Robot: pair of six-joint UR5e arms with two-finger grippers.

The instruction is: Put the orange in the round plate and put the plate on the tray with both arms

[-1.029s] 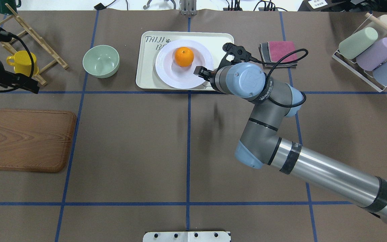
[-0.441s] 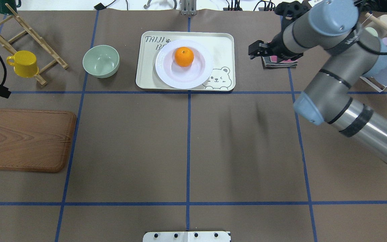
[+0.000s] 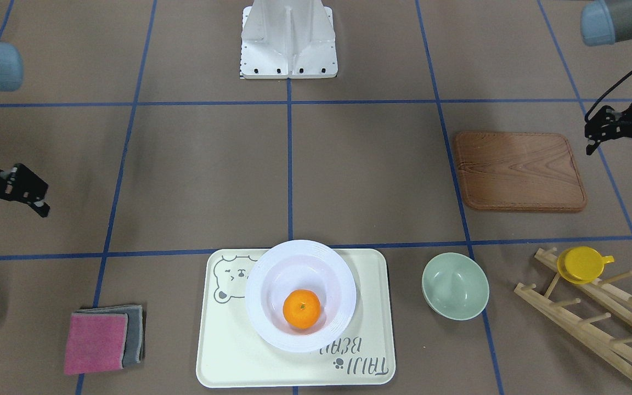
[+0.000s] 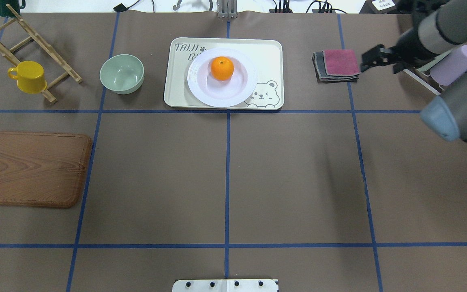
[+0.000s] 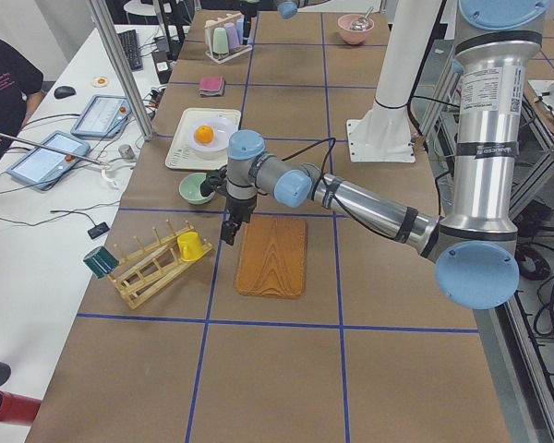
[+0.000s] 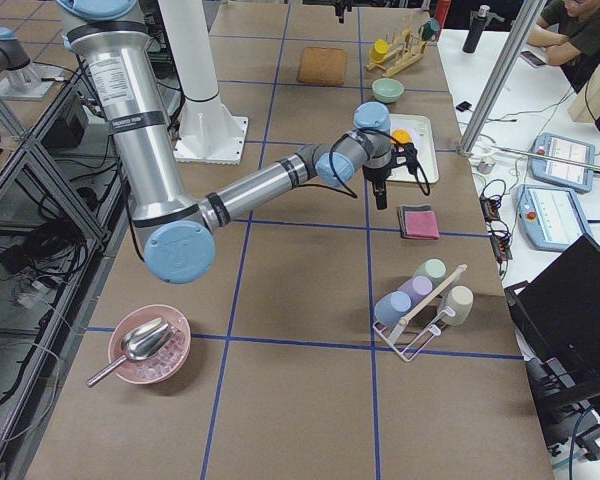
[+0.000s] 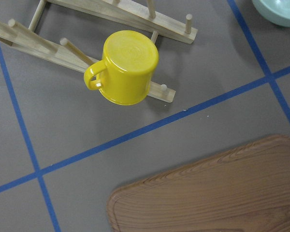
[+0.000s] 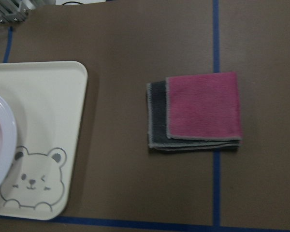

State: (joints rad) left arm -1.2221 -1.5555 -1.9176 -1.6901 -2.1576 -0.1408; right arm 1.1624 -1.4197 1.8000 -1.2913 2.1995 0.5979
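Observation:
The orange [image 4: 222, 68] lies in the white round plate [image 4: 201, 87], and the plate stands on the cream tray [image 4: 266, 56] with the bear drawing at the far middle of the table. In the front-facing view the orange [image 3: 301, 309] sits in the plate [image 3: 272, 274] on the tray [image 3: 371, 307]. My right gripper [image 4: 379, 68] hangs open and empty to the right of the folded cloths, well away from the tray. My left gripper [image 3: 618, 155] is open and empty beyond the wooden board, near the table's left edge.
A pale green bowl [image 4: 121, 74] stands left of the tray. A yellow cup [image 4: 28, 76] hangs on a wooden rack [image 4: 61, 65]. The wooden board [image 4: 33, 169] lies at the left. Folded cloths [image 4: 337, 65] and a rack of pastel cups [image 4: 454, 65] are at the right.
My right gripper has left the plate's rim and swung right, past the cloths toward the cup rack. The left arm has drawn back off the left edge. Plate and orange stay put.

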